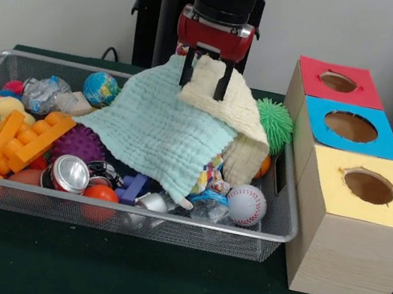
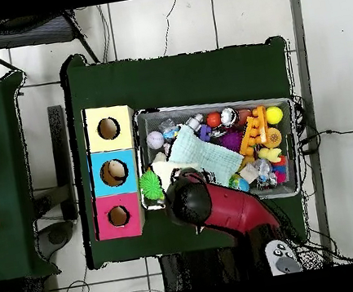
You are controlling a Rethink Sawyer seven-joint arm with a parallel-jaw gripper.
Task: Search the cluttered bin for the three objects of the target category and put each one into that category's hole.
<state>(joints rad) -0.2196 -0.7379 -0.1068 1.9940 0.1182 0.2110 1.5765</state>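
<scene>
The wire bin (image 1: 277, 207) on the green table (image 1: 157, 285) is heaped with odds and ends: a pale green cloth (image 1: 158, 129) draped over the middle, a cream cloth (image 1: 227, 103) lying partly on top of it toward the boxes, a globe ball (image 1: 101, 88) at the back, an orange plastic toy (image 1: 26, 140), a purple spiky ball (image 1: 79, 143), a drinks can (image 1: 68, 172), a red ball (image 1: 101, 193) and a small baseball (image 1: 246, 204) near the front rim. A green spiky ball (image 1: 274, 123) sits at the bin's edge beside the boxes. The pincer (image 1: 204, 80) hangs over the cream cloth, its two dark fingers (image 1: 188, 69) spread and touching the fabric's top fold. Next to the bin stand three wooden boxes in a row, with a red top (image 1: 337, 82), a blue top (image 1: 351, 127) and a yellow top (image 1: 367, 186), each with a round hole.
</scene>
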